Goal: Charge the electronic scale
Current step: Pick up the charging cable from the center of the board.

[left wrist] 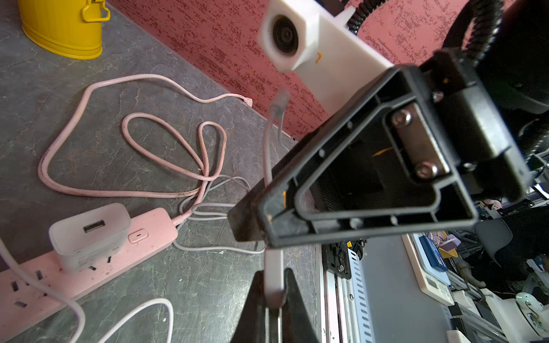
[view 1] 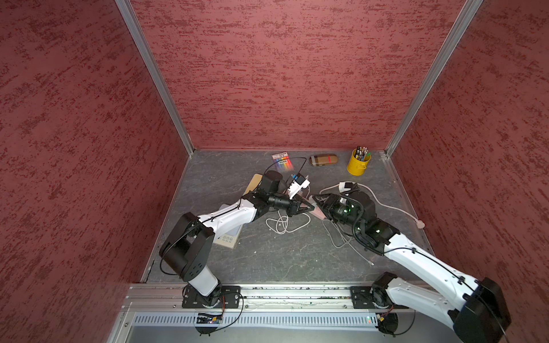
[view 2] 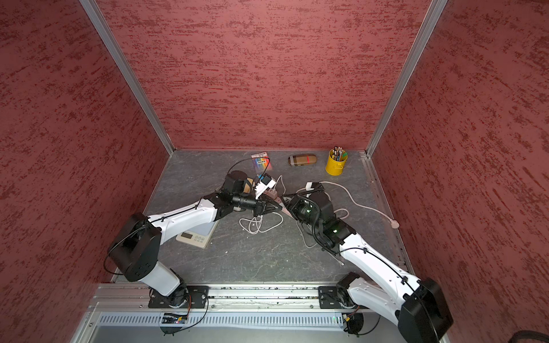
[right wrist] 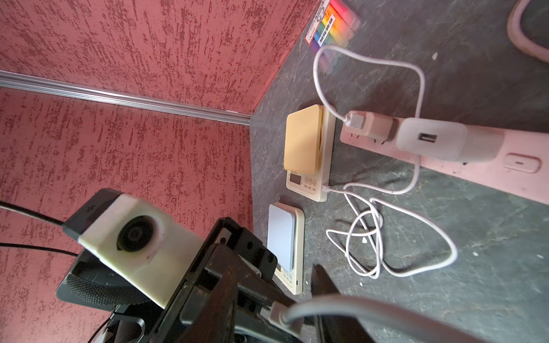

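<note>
My left gripper (left wrist: pixel 274 300) is shut on the white plug (left wrist: pixel 274 276) of a grey cable (left wrist: pixel 208 216), above the middle of the table. My right gripper (right wrist: pixel 276 297) faces it tip to tip, jaws open on either side of the plug's other end (right wrist: pixel 279 314) with a gap both sides. In both top views the grippers (view 1: pixel 309 206) (view 1: pixel 315 198) meet over a pink power strip (left wrist: pixel 142 231). A white charger (left wrist: pixel 89 234) with a bare USB port sits on the strip. A blue-topped scale (right wrist: pixel 282 237) lies under the left arm.
A yellow-topped scale (right wrist: pixel 306 142) has a white cable (right wrist: pixel 395 234) running to a second charger (right wrist: pixel 368 124) on the strip. The strip's pink cord (left wrist: pixel 89 190) loops on the table. At the back stand a yellow pencil bucket (view 1: pixel 358 163), a pencil case (view 1: pixel 323 159) and a marker pack (view 1: pixel 282 161).
</note>
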Controlling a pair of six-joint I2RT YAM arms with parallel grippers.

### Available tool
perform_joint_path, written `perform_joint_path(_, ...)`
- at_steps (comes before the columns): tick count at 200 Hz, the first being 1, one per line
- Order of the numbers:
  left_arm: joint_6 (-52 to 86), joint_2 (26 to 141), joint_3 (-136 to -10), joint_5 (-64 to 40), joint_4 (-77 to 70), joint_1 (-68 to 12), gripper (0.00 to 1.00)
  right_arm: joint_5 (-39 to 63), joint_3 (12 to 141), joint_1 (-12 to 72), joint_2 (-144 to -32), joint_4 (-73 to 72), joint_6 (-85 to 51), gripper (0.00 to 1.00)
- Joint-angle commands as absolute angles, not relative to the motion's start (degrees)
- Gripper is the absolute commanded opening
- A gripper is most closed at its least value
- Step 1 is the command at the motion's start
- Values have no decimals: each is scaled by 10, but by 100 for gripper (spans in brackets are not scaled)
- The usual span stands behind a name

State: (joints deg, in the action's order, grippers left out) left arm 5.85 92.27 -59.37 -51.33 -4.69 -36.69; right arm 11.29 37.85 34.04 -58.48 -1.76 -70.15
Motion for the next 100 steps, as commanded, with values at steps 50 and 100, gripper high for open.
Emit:
perform_joint_path(50, -2, 905, -617, -451, 6, -382, 0, 149, 419, 348, -619, 0, -688, 24)
perform_joint_path(100, -22, 907, -624, -426, 22, -389, 12, 148, 428, 349, -635, 1, -680, 4)
